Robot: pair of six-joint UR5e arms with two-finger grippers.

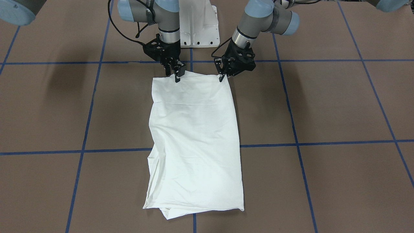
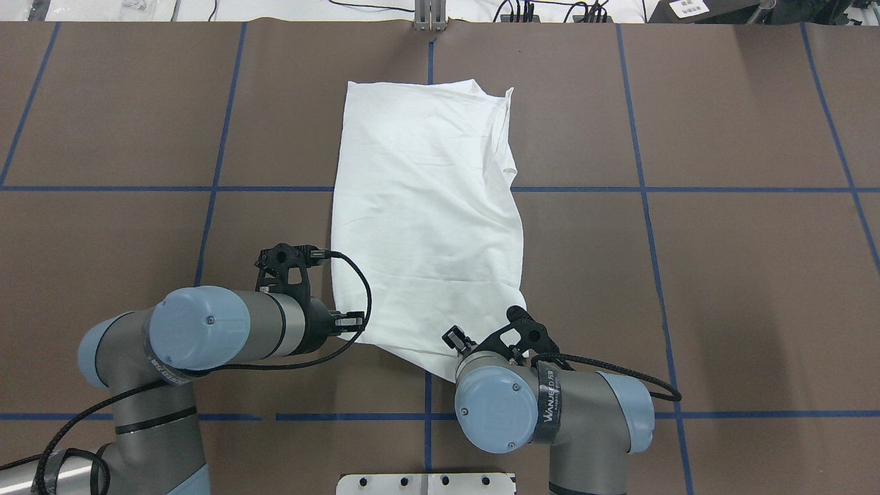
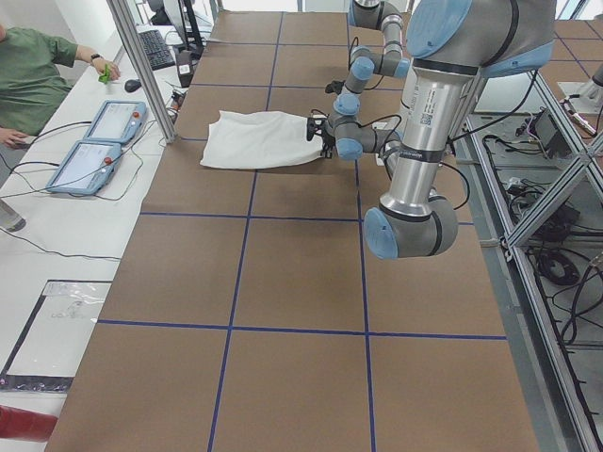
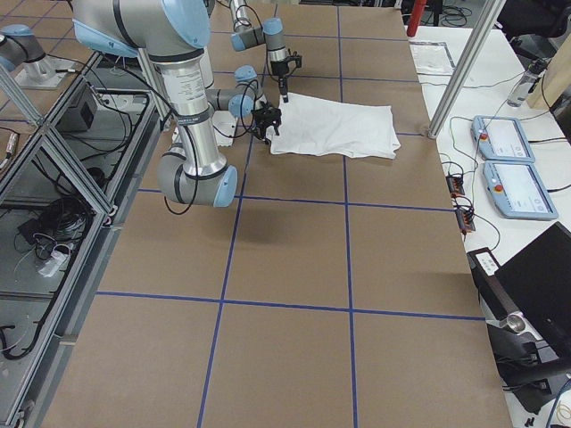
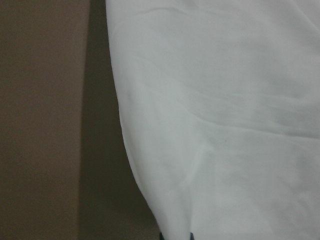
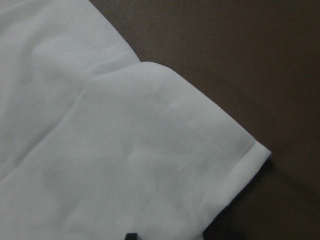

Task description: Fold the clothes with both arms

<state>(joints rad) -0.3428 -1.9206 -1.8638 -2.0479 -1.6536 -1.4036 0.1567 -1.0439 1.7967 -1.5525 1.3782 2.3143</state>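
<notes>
The white shirt (image 1: pixel 194 136) lies folded into a long, narrow rectangle in the middle of the brown table (image 1: pixel 323 103). Its printed text and collar are hidden. It also shows from overhead (image 2: pixel 426 206). My left gripper (image 1: pixel 221 77) is shut on the shirt's corner nearest my base, on the front-facing view's right. My right gripper (image 1: pixel 177 77) is open at the same near edge, a little in from the other corner. That near edge is raised slightly, with a crease across the cloth behind it. Both wrist views show cloth (image 5: pixel 225 125) (image 6: pixel 100 150) and bare table.
The white metal pedestal base (image 1: pixel 199 29) stands just behind the grippers. Blue tape lines (image 1: pixel 291 144) grid the table. An operator (image 3: pixel 38 75) and two control tablets (image 3: pixel 94 141) are beyond the table's far edge.
</notes>
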